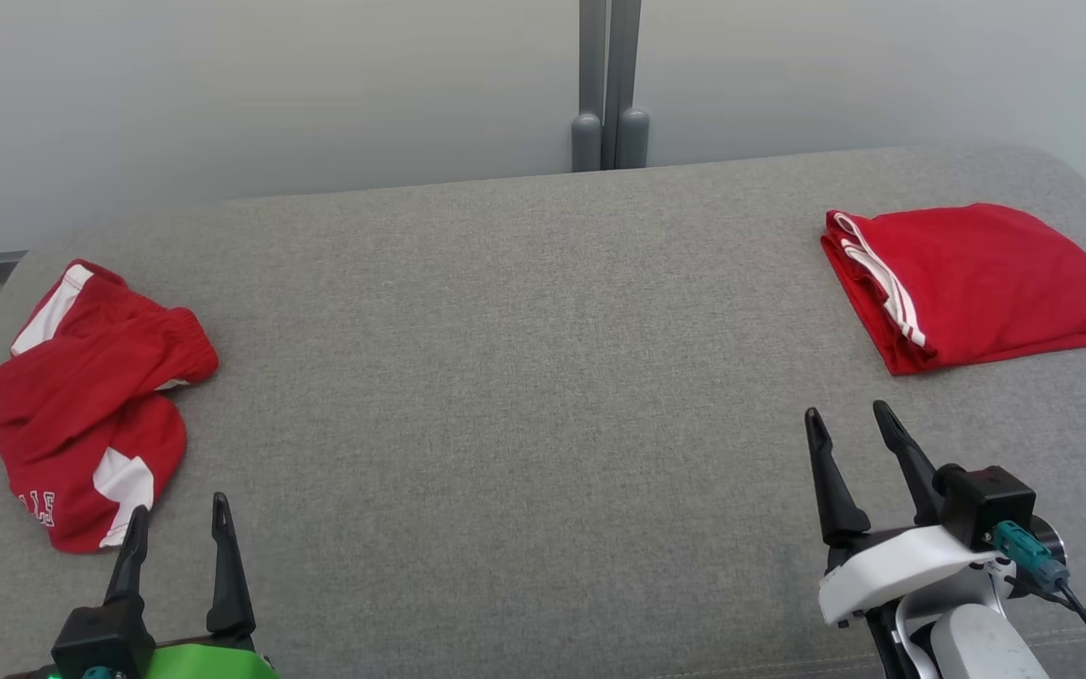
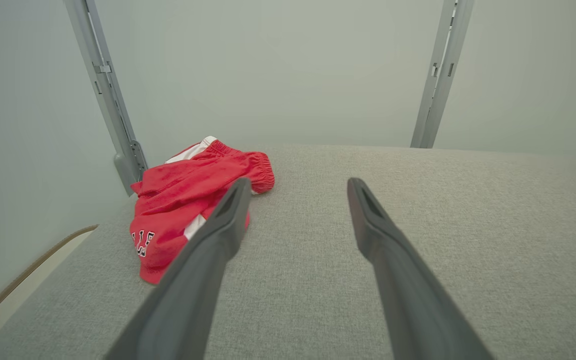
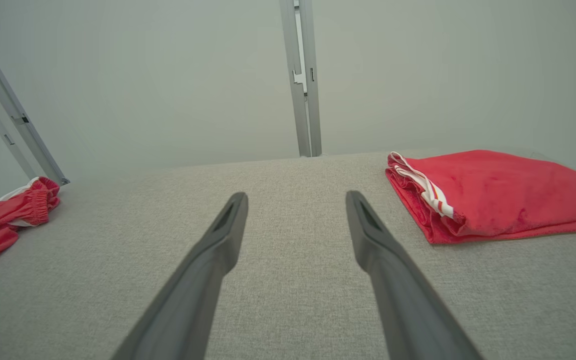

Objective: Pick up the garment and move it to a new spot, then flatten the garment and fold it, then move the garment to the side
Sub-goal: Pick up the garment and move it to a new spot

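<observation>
A crumpled red garment (image 1: pixel 86 405) with white panels and lettering lies at the left end of the grey padded table (image 1: pixel 524 377); it also appears in the left wrist view (image 2: pixel 183 210) and the right wrist view (image 3: pixel 3 220). My left gripper (image 1: pixel 180 514) stands open just below and to the right of it, not touching it. A second red garment (image 1: pixel 967 283), folded, with white stripes along its edge, lies at the far right (image 3: pixel 493 197). My right gripper (image 1: pixel 854 424) stands open in front of it, apart from the cloth. Both grippers are empty (image 2: pixel 295 192) (image 3: pixel 295 205).
A pale wall with a grey upright post (image 1: pixel 609 85) runs behind the table. The table's left edge (image 2: pixel 33 270) drops off close beside the crumpled garment. Bare grey fabric stretches between the two garments.
</observation>
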Controlling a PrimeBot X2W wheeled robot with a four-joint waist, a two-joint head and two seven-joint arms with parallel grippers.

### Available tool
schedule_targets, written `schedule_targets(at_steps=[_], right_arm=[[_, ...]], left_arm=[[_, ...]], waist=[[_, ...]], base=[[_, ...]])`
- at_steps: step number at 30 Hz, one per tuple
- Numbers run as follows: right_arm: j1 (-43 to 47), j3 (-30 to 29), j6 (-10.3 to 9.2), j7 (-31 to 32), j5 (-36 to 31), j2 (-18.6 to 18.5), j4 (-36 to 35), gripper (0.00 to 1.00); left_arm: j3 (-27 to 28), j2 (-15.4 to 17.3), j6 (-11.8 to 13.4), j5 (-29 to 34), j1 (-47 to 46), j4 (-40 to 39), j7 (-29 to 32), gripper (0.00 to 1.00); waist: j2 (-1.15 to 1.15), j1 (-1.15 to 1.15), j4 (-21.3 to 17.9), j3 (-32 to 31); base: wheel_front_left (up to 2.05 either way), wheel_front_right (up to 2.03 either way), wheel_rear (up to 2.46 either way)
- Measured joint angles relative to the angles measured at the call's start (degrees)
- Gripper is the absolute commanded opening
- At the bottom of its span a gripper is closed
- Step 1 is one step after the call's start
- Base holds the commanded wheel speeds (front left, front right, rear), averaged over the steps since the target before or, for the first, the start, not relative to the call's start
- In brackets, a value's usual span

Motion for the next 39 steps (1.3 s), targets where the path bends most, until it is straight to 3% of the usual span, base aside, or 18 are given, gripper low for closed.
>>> schedule_targets(at_steps=[8,29,39], right_arm=[[0.53,0.42,0.00,0.00,0.71,0.00,0.43,1.00],[0.85,4.09,0.00,0.00,2.29,0.07,2.57,1.00],[0.80,7.02,0.00,0.00,3.36,0.05,3.43,1.00]], left_arm=[[0.59,0.00,0.22,-0.21,-0.02,0.02,0.00,1.00],[0.97,1.03,0.37,-0.26,1.32,0.60,0.00,1.00],[0.86,1.40,0.78,-0.77,2.02,0.48,0.00,1.00]], waist=[[0.00,0.00,3.08,-0.26],[0.00,0.00,17.73,-2.20],[0.00,0.00,22.73,-3.31]], base=[[0.00,0.00,0.00],[0.00,0.00,0.00],[0.00,0.00,0.00]])
